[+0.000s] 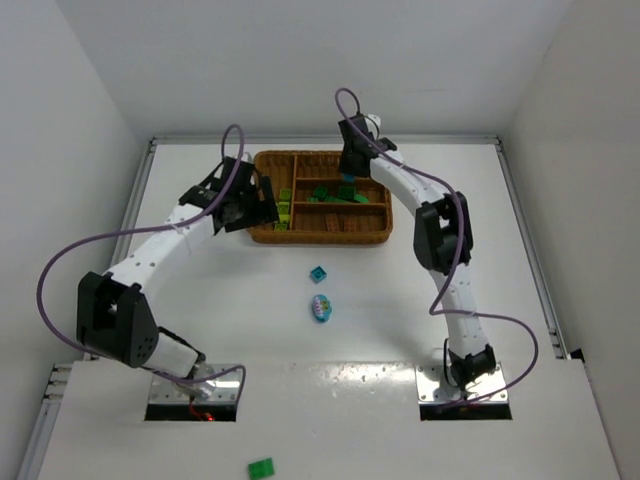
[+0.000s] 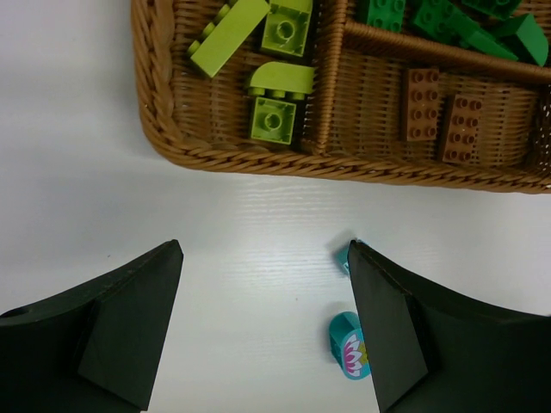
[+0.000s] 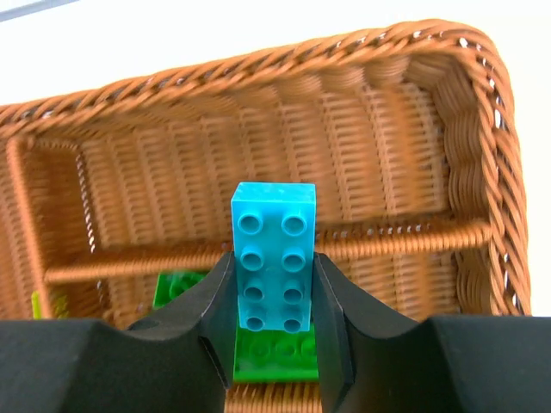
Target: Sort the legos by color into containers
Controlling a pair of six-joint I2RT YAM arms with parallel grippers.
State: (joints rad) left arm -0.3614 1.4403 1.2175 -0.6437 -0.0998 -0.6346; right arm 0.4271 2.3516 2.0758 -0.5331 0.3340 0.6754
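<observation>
Well along, by the look of it. Already in the wicker tray (image 1: pixel 320 241): lime bricks (image 2: pixel 274 82) in the narrow side section, dark green bricks (image 2: pixel 448 21) in the middle long one, brown bricks (image 2: pixel 439 112) in the near one. Right gripper (image 3: pixel 273 297) clamped on a teal brick (image 3: pixel 273 249), poised over the far section, bare wicker there so far. Left gripper (image 2: pixel 265 249) gaping wide, holding nothing, near the tray's lime corner. Left to sort: a small teal brick (image 1: pixel 318 273) and a rounded teal piece (image 1: pixel 321 308) out on the table (image 1: pixel 250 300), plus a green brick (image 1: pixel 261 467) on the near ledge (image 1: pixel 330 440). Part of the far section masked from above by the right arm (image 1: pixel 440 230). Both loose teal pieces half cut off behind a finger (image 2: pixel 396 327) in the left wrist view. Pattern on the rounded piece flower-like, pink and white with a touch of yellow.
</observation>
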